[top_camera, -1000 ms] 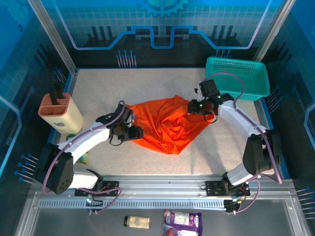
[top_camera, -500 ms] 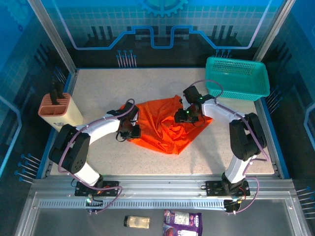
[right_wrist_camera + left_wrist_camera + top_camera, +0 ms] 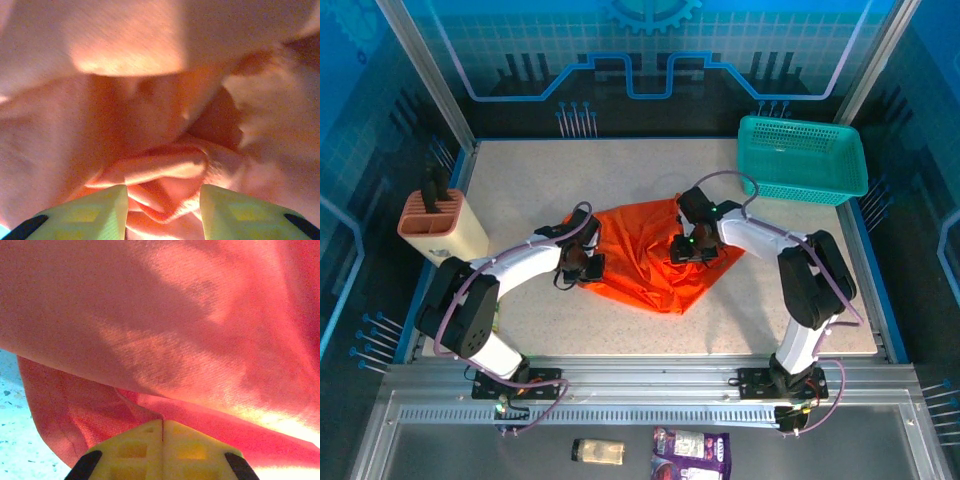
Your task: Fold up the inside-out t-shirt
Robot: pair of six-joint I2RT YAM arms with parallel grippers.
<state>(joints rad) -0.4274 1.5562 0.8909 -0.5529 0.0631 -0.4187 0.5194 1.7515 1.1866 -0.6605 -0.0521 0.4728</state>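
Top external view: inside-out t-shirt [image 3: 650,270] lies crumpled at the middle of the table [image 3: 570,180] (teal basket [image 3: 803,158] at far right corner).
Left gripper [image 3: 162,424]: fingers pressed together against shirt's left edge.
Right gripper [image 3: 162,192]: fingers spread, bunched fold between.

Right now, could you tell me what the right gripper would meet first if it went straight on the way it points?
The right gripper would first meet a bunched fold of the t-shirt, directly ahead and apparently very close.
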